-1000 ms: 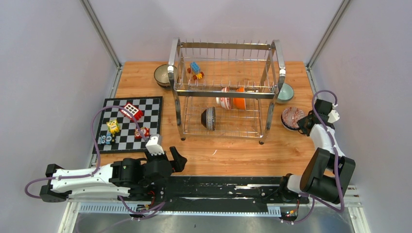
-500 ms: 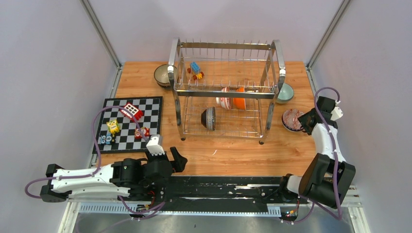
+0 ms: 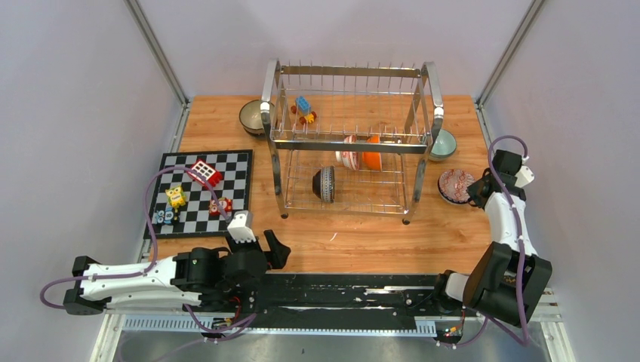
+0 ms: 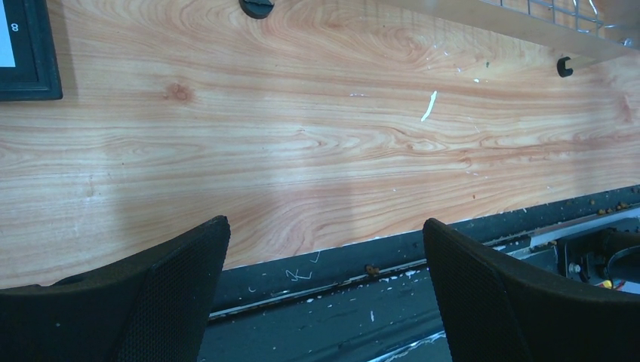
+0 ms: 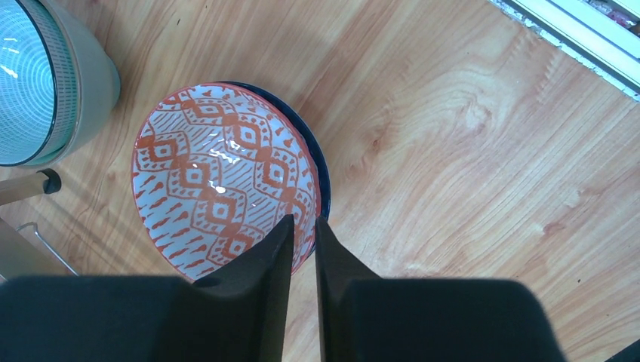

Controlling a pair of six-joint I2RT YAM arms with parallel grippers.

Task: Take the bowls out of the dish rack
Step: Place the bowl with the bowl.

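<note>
The chrome dish rack (image 3: 351, 143) stands mid-table. Its lower tier holds a dark striped bowl (image 3: 324, 184) on edge and orange-white bowls (image 3: 361, 153). A brown bowl (image 3: 251, 117) sits left of the rack and a mint green bowl (image 3: 444, 143) (image 5: 45, 83) right of it. The red patterned bowl (image 3: 455, 185) (image 5: 219, 181) rests inside a dark bowl (image 5: 321, 166) on the table. My right gripper (image 3: 477, 190) (image 5: 303, 226) is closed to a narrow slit across that bowl's near rim. My left gripper (image 3: 268, 245) (image 4: 324, 234) is wide open and empty over the table's front edge.
A chequered board (image 3: 200, 192) with toy blocks lies at the left. More blocks (image 3: 304, 109) sit on the rack's upper tier. The rack's black foot (image 4: 256, 7) shows at the top of the left wrist view. A side wall is close behind the right arm.
The right wrist shifted slightly back toward the right wall, its gripper staying at the red patterned bowl's rim. The left arm has not moved.
</note>
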